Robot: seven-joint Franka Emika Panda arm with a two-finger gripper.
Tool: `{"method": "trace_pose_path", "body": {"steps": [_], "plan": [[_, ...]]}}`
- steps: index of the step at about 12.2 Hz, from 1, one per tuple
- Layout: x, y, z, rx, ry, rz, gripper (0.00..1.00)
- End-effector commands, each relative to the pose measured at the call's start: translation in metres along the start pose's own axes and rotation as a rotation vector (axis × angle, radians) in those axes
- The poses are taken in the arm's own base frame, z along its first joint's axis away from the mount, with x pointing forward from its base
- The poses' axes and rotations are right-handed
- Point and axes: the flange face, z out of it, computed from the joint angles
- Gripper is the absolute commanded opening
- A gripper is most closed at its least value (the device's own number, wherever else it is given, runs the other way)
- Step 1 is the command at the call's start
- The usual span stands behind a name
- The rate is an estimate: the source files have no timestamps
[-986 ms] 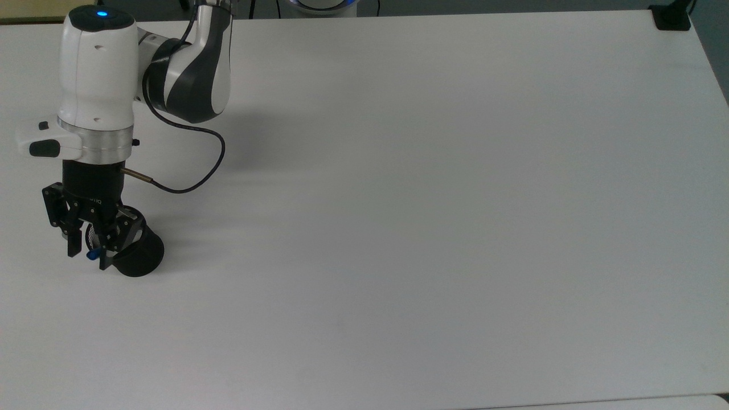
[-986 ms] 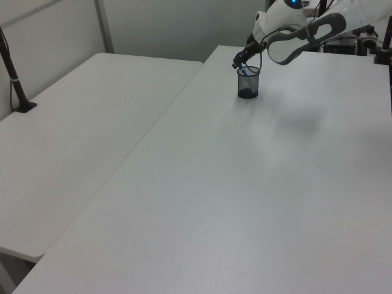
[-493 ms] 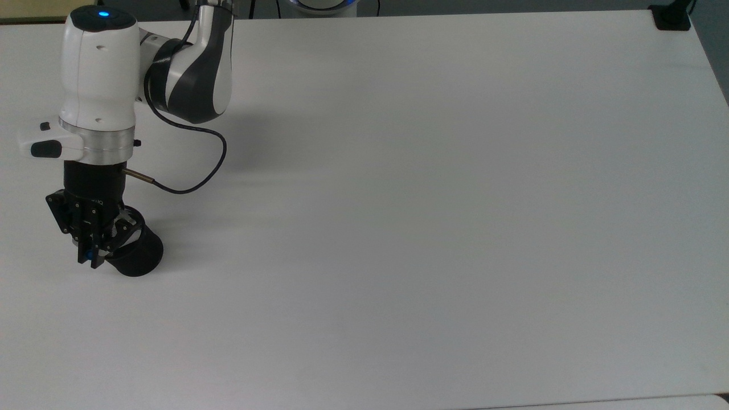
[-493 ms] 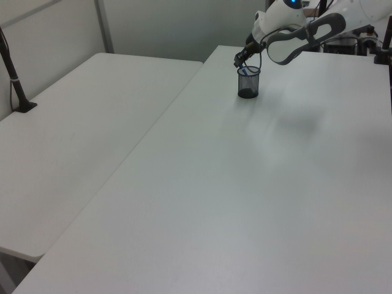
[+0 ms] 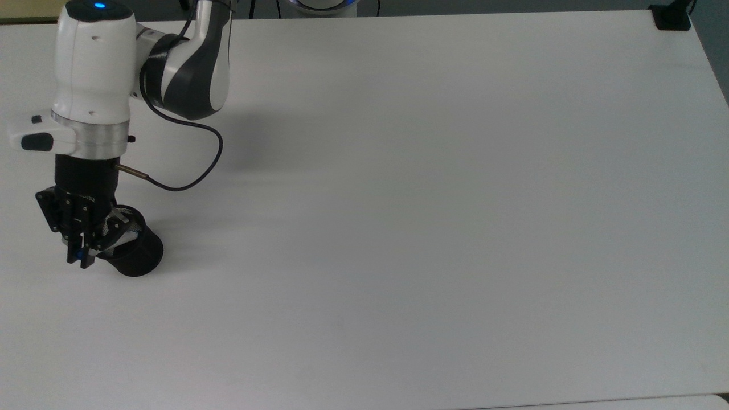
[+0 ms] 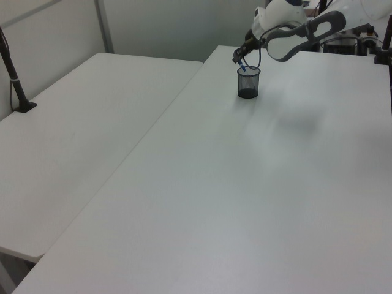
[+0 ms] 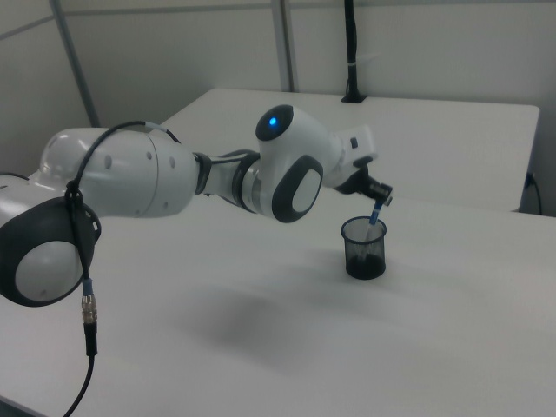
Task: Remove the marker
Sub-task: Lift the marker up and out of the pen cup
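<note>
A black mesh cup (image 5: pixel 136 259) stands near the top view's left edge of the white table (image 5: pixel 398 199). The marker (image 7: pixel 374 215) leans out of the cup (image 7: pixel 364 248), its blue top above the rim and its lower part inside. My gripper (image 5: pixel 78 259) is shut on that blue top (image 5: pixel 81 253), just above the rim and slightly toward the top view's left. In the left view the gripper (image 6: pixel 238 59) hangs over the cup (image 6: pixel 248 83) with the marker (image 6: pixel 244 65) slanting down into it.
The arm's black cable (image 5: pixel 193 171) loops beside the wrist. A black clamp (image 5: pixel 672 17) sits on the table's corner at the top view's upper right. A second table (image 6: pixel 79 135) adjoins at the left view's left, with a black post (image 6: pixel 12 67).
The gripper, open around the marker's blue top one second ago, has shut on it. It has since shifted toward the top view's left and lifted a little with the marker.
</note>
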Motion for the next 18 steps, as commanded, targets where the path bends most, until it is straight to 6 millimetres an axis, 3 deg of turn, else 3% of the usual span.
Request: {"method": "trace_pose_path", "body": {"steps": [1, 4, 7, 9, 11, 12, 18], "plan": [[0.035, 0.007, -0.057, -0.011, 0.079, -0.042, 0.00], [0.050, 0.005, -0.082, -0.007, 0.114, -0.039, 0.00], [0.050, -0.006, -0.087, 0.005, 0.041, -0.079, 0.00], [0.045, -0.031, -0.090, 0.034, -0.032, -0.140, 0.00], [0.040, -0.041, -0.096, 0.045, -0.112, -0.168, 0.00], [0.033, -0.062, -0.094, 0.074, -0.168, -0.212, 0.01], [-0.015, -0.135, -0.065, 0.160, -0.301, -0.401, 0.02]]}}
